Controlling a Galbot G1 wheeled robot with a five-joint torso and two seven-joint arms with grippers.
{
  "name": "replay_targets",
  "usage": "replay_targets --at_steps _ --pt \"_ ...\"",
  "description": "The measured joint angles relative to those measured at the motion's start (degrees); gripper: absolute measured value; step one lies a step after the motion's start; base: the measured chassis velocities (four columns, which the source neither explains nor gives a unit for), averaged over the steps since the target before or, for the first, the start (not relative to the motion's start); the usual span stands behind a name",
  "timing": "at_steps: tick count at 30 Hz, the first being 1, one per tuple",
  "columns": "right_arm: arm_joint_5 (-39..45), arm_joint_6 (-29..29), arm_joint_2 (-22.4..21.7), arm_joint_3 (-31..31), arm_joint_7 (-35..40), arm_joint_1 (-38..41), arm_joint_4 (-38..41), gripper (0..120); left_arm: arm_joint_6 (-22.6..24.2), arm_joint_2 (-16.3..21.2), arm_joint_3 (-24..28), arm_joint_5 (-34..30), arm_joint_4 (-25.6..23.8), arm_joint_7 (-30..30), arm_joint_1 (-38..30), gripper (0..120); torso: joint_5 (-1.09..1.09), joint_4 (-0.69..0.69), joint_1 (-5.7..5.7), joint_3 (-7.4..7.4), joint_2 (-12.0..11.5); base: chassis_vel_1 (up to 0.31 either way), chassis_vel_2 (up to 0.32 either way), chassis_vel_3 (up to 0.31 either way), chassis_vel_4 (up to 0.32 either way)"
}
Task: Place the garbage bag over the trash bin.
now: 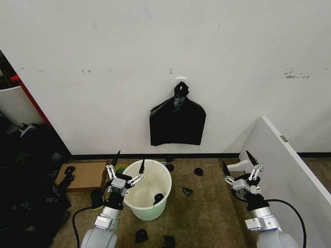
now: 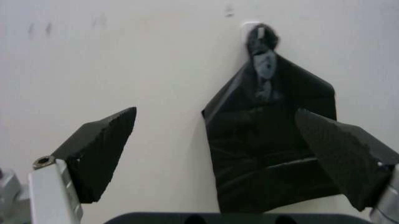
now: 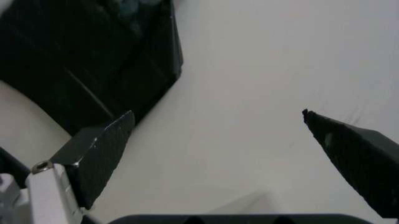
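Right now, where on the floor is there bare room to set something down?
Bare carpet lies between the bin and the right hand, save two black scraps. Left of the bin it's crowded: cardboard box, left hand.

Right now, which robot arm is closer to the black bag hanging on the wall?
Probably the left. The left gripper, open, hovers at the trash bin rim, slightly nearer the black bag on the wall. The right gripper, also open, sits farther right by the white panel.
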Motion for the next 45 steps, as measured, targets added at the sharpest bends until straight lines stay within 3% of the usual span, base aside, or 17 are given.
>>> replay_targets --at_steps 2,4,7,12,17,25,30,37,38,41,45 --pt "12.3 -3.8 -0.2 -2.1 -0.5 -1.1 1.4 100 3.7 0.6 0.4 -8.1 -1.5 -0.1 0.3 100 0.01 0.04 0.00 -0.01 0.0 0.000 0.000 0.000 0.000" --pt "23.6 -7.0 -0.2 -3.5 -0.5 -1.8 2.7 100 6.9 1.2 0.7 -15.0 -2.4 -0.5 -0.2 100 -0.01 -0.03 0.00 -0.01 0.0 0.000 0.000 0.000 0.000" --pt "33.5 -11.2 -0.8 -5.2 0.3 -1.5 4.3 100 9.2 1.6 0.8 -19.3 -3.3 -0.7 -0.4 100 0.00 0.00 0.00 0.00 0.0 0.000 0.000 0.000 0.000" --pt "38.6 -16.2 -1.2 -6.9 3.2 -1.2 5.8 100 10.1 1.9 0.7 -18.0 -4.0 -0.3 -0.3 100 -0.01 0.01 0.00 -0.01 0.0 0.000 0.000 0.000 0.000" --pt "37.2 -16.0 -1.4 -6.8 3.8 0.4 4.4 100 9.3 1.5 0.5 -14.6 -4.0 0.2 -0.3 100 0.00 0.00 0.00 0.00 0.0 0.000 0.000 0.000 0.000" --pt "39.8 -15.6 -2.4 -8.4 3.0 4.0 2.8 100 8.2 1.3 -0.2 -15.6 -5.7 0.1 1.2 100 -0.01 0.00 0.00 0.00 0.0 0.000 0.000 0.000 0.000" --pt "52.3 -16.9 -3.2 -12.0 0.4 9.4 1.1 100 6.7 1.9 -0.9 -17.2 -7.2 0.3 2.8 100 -0.01 -0.01 0.00 0.00 0.0 0.000 0.000 0.000 0.000" --pt "82.7 -19.0 0.3 -18.4 -3.8 26.4 -9.1 100 6.2 2.3 -1.7 -16.6 -9.0 0.8 5.6 100 0.00 0.02 0.00 0.00 0.0 0.000 0.000 0.000 0.000" --pt "82.7 -19.0 0.3 -18.4 -3.8 26.4 -9.1 100 6.2 2.3 -1.7 -16.6 -9.0 0.8 5.6 100 0.00 0.02 0.00 0.00 0.0 0.000 0.000 0.000 0.000" --pt "93.7 -21.6 3.0 -19.6 -6.5 33.3 -14.7 100 6.1 1.9 -2.7 -15.2 -8.9 0.8 6.8 100 -0.02 0.00 0.00 0.00 0.0 0.000 0.000 0.000 0.000" --pt "97.3 -22.0 5.1 -19.7 -7.1 37.9 -19.8 100 5.8 1.6 -3.6 -14.4 -8.4 0.7 7.3 100 -0.02 0.01 0.00 0.01 0.0 0.000 0.000 0.000 0.000"
